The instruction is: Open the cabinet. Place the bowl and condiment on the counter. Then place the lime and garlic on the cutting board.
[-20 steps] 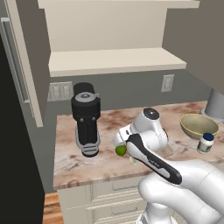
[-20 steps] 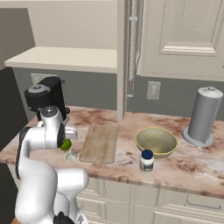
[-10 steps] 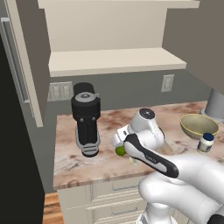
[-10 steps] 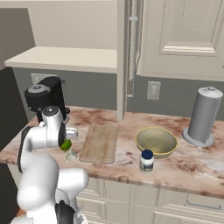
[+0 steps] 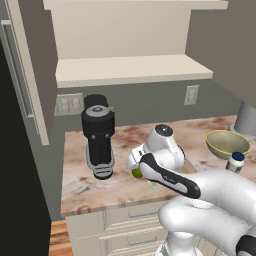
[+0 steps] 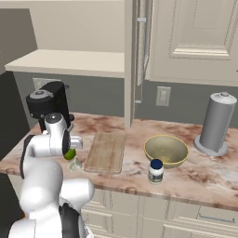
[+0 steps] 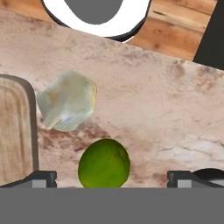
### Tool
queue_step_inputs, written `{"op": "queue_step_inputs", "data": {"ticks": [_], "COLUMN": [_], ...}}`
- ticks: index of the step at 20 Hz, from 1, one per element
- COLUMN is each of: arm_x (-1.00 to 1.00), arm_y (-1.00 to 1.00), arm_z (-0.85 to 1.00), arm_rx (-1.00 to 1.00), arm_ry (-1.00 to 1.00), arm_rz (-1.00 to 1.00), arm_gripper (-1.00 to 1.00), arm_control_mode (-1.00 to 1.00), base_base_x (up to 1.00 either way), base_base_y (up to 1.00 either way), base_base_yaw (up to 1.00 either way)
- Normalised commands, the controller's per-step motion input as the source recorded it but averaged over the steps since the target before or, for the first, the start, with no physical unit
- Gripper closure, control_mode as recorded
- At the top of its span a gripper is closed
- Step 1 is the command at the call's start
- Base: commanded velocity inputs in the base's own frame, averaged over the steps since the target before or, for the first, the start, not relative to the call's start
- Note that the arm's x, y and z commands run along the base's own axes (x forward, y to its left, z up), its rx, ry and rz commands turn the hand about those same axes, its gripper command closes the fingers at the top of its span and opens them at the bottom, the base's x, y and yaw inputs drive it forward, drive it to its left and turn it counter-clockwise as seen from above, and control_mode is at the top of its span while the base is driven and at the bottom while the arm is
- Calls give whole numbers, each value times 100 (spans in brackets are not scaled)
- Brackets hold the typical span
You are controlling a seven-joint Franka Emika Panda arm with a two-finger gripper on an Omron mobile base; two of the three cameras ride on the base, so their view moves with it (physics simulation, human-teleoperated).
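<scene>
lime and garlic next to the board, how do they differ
The lime is bright green, smooth and round; the garlic is pale whitish and lumpy with an uneven outline. In the hand view the lime sits between the open gripper tips, while the garlic lies farther off, nearer the cutting board. Both are similar in size and rest on the counter, off the board.

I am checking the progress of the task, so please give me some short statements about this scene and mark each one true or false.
1. The small round green lime lies on the pinkish-brown marble counter, between the open gripper's fingertips. True.
2. The pale lumpy garlic bulb rests on the light-brown wooden cutting board. False: it lies on the counter beside the board.
3. The wide olive-yellow bowl is inside the cabinet. False: it stands on the counter.
4. The small white jar with a dark blue lid stands on the counter before the bowl. True.
</scene>
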Motion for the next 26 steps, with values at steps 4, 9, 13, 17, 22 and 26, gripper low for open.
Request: {"op": "queue_step_inputs", "data": {"ticks": [4, 9, 13, 17, 22, 26], "arm_x": [0, 0, 0, 1, 2, 3], "arm_y": [0, 0, 0, 0, 0, 0], "arm_z": [-30, -31, -31, -32, -34, -31], "arm_rx": [-1, -1, 0, -2, -4, -4], "arm_ry": [-1, -2, -2, -3, -5, -5], "arm_rz": [0, 0, 0, 0, 0, 0], "arm_gripper": [-100, -100, -100, -100, -100, -100], "arm_control_mode": [-100, -100, -100, -100, -100, -100], "base_base_x": [0, 0, 0, 0, 0, 0], "base_base_y": [0, 0, 0, 0, 0, 0], "base_base_yaw": [0, 0, 0, 0, 0, 0]}}
